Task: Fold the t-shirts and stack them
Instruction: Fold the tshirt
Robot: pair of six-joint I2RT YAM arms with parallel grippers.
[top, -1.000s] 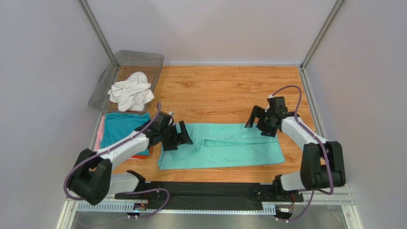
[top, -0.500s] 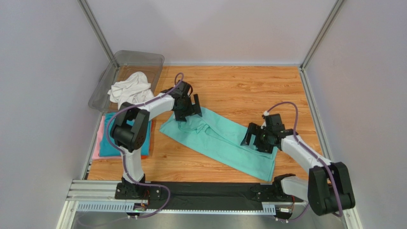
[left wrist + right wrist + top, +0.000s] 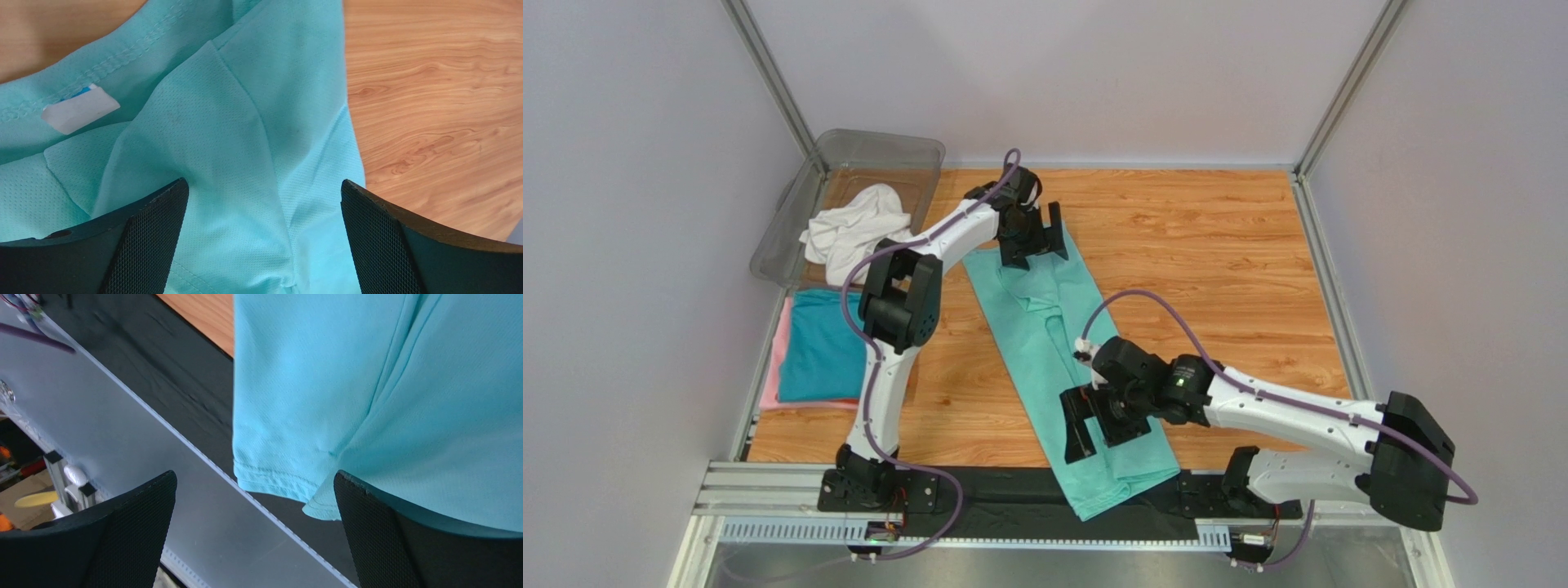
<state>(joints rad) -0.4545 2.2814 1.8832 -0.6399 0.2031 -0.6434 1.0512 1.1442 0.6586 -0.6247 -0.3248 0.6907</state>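
Observation:
The mint green t-shirt (image 3: 1051,331) lies folded into a long strip, running from the far middle of the table to the near edge. Its near hem hangs over the black base strip (image 3: 989,490). My left gripper (image 3: 1036,239) is over the far collar end, jaws wide apart, with cloth (image 3: 233,110) and a white label (image 3: 80,109) below it. My right gripper (image 3: 1097,423) is over the near end, jaws wide apart above the hem (image 3: 319,367). A white t-shirt (image 3: 854,233) lies crumpled in the bin. A teal-blue t-shirt (image 3: 817,349) lies folded on a pink one (image 3: 778,355).
A clear plastic bin (image 3: 879,153) stands at the far left corner. The folded stack sits at the left edge below it. A metal rail (image 3: 123,447) runs along the near side past the black strip (image 3: 184,392). Grey walls enclose the wooden table (image 3: 1210,257).
The mint shirt has swung from lying crosswise to lying lengthways. My left gripper moved to the far side with its collar end. My right gripper moved near and leftward with the hem end.

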